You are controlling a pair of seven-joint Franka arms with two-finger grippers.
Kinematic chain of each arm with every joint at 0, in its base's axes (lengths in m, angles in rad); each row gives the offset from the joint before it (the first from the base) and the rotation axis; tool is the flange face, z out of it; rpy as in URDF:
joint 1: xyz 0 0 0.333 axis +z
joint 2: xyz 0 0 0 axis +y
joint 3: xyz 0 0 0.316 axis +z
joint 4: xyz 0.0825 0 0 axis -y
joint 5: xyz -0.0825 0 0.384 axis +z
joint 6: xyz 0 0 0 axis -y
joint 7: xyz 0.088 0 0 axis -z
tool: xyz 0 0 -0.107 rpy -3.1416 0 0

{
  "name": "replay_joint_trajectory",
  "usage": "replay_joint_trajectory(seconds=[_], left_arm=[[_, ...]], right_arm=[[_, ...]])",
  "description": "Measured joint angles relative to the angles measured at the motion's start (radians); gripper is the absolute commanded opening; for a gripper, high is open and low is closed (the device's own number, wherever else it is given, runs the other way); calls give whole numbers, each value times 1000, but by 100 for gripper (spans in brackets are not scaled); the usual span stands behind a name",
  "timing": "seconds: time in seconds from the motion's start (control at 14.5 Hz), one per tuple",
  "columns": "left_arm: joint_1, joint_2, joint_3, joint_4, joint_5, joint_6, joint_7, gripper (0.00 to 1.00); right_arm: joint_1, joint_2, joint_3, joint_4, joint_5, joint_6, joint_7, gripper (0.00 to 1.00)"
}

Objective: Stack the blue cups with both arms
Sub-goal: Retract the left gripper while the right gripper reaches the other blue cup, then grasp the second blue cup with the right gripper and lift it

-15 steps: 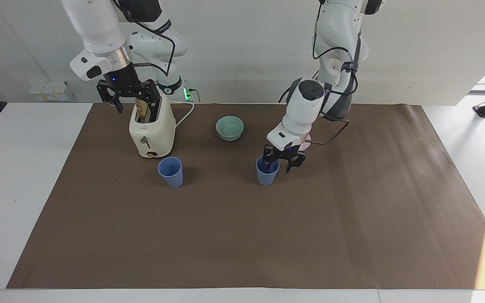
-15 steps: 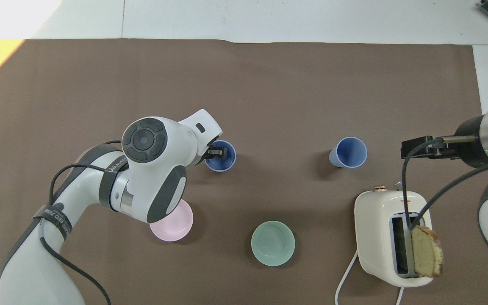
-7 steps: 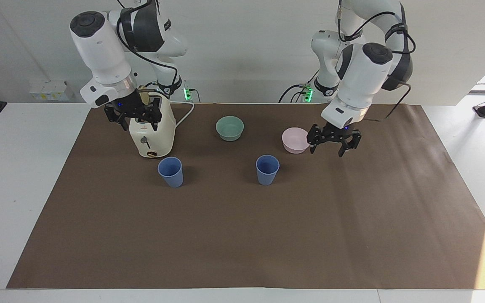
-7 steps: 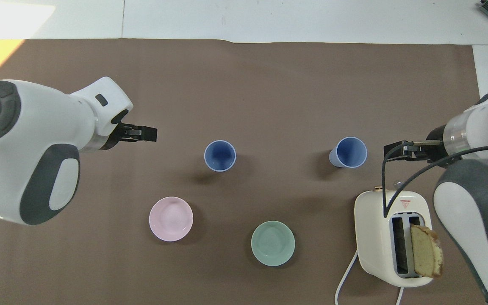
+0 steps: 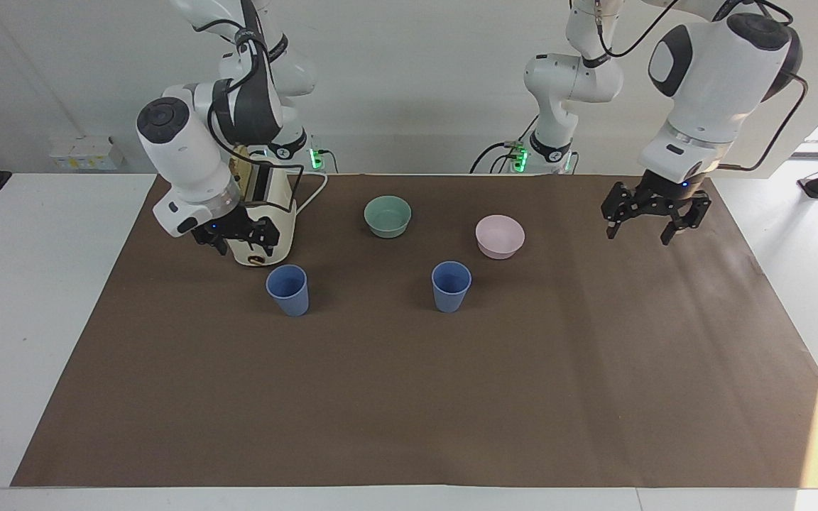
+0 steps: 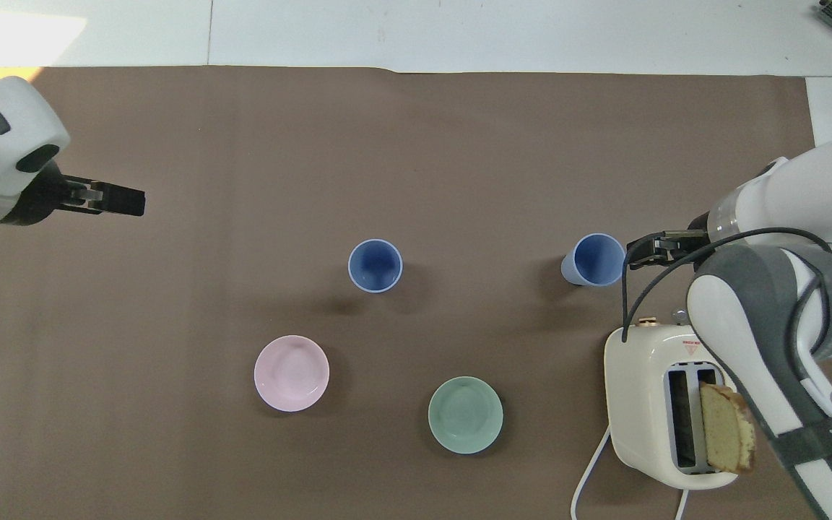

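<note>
The facing view shows the left gripper (image 5: 652,228) and right gripper (image 5: 239,239) with fingers spread, empty; overhead they appear only edge-on. Two blue cups (image 5: 451,286) (image 5: 287,289) stand upright, apart, unstacked on the worktop (image 5: 451,397), farther from the robots than two bowls, mint-green (image 5: 388,216) and pink (image 5: 500,236), and one toaster (image 6: 647,375).

2 blue cups (image 6: 375,265) upright, apart — unstacked.

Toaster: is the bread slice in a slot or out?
In. The slice stands upright in one slot of the toaster, its top poking out.
</note>
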Motion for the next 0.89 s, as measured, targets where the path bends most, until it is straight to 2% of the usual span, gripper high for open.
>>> replay_joint_trajectory(seconds=[0.34,0.76,0.83,0.89], left_arm=[[77,2,2,112,0,-160,60,100],[100,3,2,153,1,-258,71,100],[100,3,1,154,1,-261,71,100],[100,3,1,154,1,-263,71,100]], right_arm=[[0,48,0,-24,0,95,0,100],[2,134,2,-31,0,194,3,100],[3,141,4,-31,0,195,3,76],[5,145,4,-32,0,195,3,34]])
